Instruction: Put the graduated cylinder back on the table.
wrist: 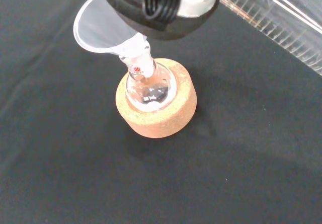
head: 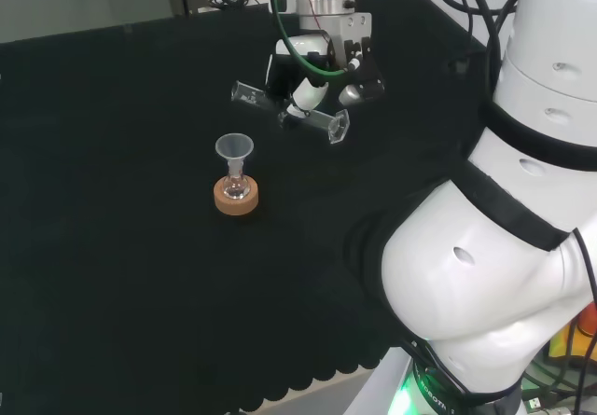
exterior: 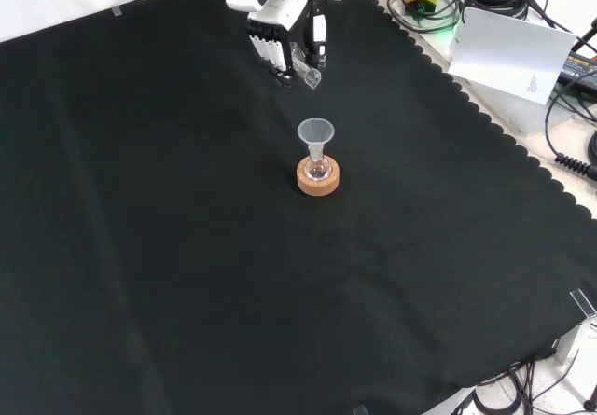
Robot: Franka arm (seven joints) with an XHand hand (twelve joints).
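A clear graduated cylinder (head: 289,109) lies nearly level in the air, with the hand (head: 322,72) shut on its middle above the black cloth. Its hexagonal foot (head: 338,126) points toward the arm's links and its open mouth (head: 244,92) points away. From the front, the hand (exterior: 280,25) hangs near the top of the cloth with the cylinder (exterior: 306,66) poking out below its fingers. Close to the wrist camera, the cylinder's marked wall (wrist: 282,22) crosses a corner, beside a blurred part of the hand (wrist: 166,2).
A small round flask (head: 237,187) with a clear funnel (head: 234,146) in its neck stands on a cork ring (head: 236,199), just left of and nearer than the hand in the head view. White arm links (head: 504,200) stand at the right. Cables and a box (exterior: 508,56) lie beyond the cloth's scalloped edge.
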